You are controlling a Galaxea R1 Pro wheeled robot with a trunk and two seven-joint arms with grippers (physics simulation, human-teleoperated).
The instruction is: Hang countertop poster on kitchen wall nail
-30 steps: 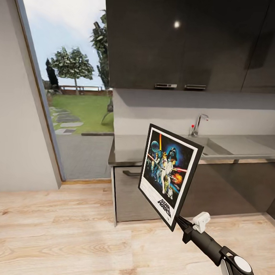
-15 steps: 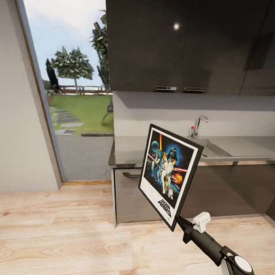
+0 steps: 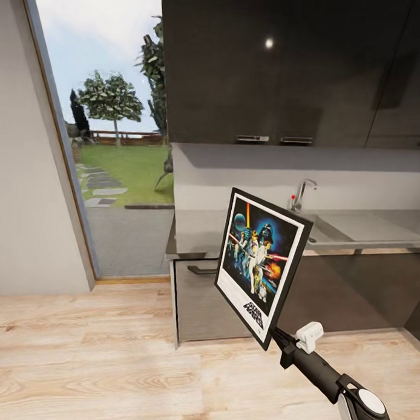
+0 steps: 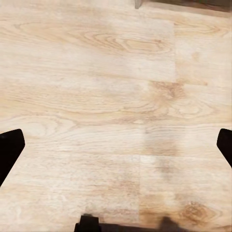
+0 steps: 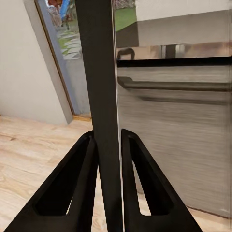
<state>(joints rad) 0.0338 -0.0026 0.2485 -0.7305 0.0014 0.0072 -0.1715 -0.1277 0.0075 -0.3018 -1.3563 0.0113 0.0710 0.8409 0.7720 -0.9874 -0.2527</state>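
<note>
The right gripper [image 3: 277, 337] pinches the black-framed poster [image 3: 260, 261] by its lower corner, holding it upright before the glossy steel kitchen countertop [image 3: 200, 228]. The left gripper [image 4: 116, 145] gapes wide over pale grained wood flooring [image 4: 96, 87].

Black title lettering reading "STAR WARS" stands on the white lower border of the poster [image 3: 259, 265], slanted with the frame, right of centre in the lower half of the head view. Smaller print above it is too fine to read.

My poster [image 3: 259, 263] is hiding part of the kitchen countertop [image 3: 203, 231] behind it; my left gripper's fingertips [image 4: 9, 150] are getting cropped.
</note>
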